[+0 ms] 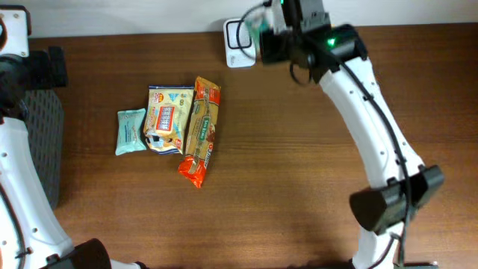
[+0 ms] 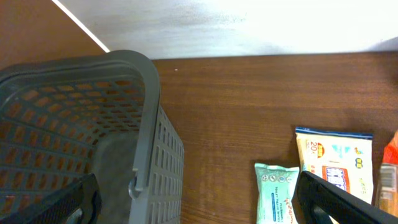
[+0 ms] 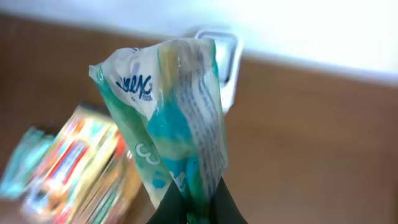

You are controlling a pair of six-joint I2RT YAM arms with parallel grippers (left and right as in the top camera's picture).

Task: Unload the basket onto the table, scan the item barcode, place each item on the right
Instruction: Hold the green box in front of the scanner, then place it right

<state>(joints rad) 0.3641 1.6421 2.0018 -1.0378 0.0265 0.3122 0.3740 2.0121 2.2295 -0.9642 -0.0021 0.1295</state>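
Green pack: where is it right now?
Overhead, the green pack is held in the right claw at the far edge of the table, just right of the white scanner.

Overhead: even light, sharp, faint shadows. Right wrist: wall [image 3: 323,25] overexposed, tabletop packets [image 3: 81,162] blurred. Left wrist: wall glare, near basket [image 2: 146,118] rim slightly soft.

Green & white pkt [image 3: 180,124] stands up in the air, its bottom end pinched by the right gripper [image 3: 189,204]. It's crinkly w/ blue letters. It's just beside the white scanner [image 1: 236,33].
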